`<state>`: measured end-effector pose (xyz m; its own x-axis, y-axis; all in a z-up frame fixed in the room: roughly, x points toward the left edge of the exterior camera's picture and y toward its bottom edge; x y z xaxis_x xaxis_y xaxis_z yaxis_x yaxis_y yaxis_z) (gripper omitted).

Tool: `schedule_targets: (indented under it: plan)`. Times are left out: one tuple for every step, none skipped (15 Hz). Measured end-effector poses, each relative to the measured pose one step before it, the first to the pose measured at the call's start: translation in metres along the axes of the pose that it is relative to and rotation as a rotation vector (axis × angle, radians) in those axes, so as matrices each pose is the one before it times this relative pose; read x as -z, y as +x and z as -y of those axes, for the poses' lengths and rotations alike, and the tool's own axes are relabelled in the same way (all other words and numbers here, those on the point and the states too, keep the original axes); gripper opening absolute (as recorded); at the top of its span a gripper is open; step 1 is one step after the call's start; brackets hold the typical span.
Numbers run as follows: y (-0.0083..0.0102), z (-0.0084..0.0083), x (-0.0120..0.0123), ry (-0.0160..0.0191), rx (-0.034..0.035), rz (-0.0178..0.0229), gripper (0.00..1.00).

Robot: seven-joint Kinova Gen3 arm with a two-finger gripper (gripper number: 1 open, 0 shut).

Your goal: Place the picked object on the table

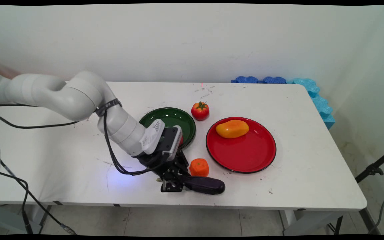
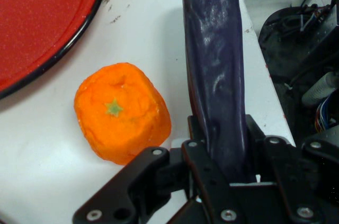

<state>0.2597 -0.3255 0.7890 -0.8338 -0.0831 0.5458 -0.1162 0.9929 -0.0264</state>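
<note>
1. Gripper [image 1: 172, 186] pinches the eggplant's [image 2: 214, 70] near end, low on the table [image 1: 295, 173].
2. Orange [image 2: 123, 112] just beside, at the eggplant's 11 o'clock in the main view.
3. Red plate [image 1: 245, 156] at 1 o'clock.

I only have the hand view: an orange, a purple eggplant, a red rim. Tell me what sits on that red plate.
Observer: A yellow-orange mango lies on the red plate, toward its far left side.
Operator: Now report what lies behind the eggplant in the jaws.
Observer: Past the orange, a green plate sits on the table, partly hidden by the arm's wrist.
Operator: Name anything else near those plates.
Observer: A red tomato stands on the table between the two plates, at their far sides.
</note>
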Motion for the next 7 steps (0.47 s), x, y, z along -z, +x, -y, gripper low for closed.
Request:
schedule_targets:
  plan:
    - [-0.00024,0.00058,-0.00144,0.00213,0.00118,-0.00059,0.00]
    - [-0.00016,0.00048,-0.00129,0.00226,0.00021,-0.00100,1.00]
    - [0.00000,0.00027,-0.00063,0.00272,-0.00076,-0.00211,1.00]
    - [0.00041,-0.00006,-0.00019,0.00177,0.00171,-0.00419,1.00]
    - [0.00075,-0.00017,0.00024,0.00191,0.00515,-0.00628,1.00]
    - [0.00127,-0.00025,0.00152,0.00341,0.00771,-0.00885,1.00]
    - [0.00152,0.00007,0.00255,0.00329,0.00611,-0.00916,1.00]
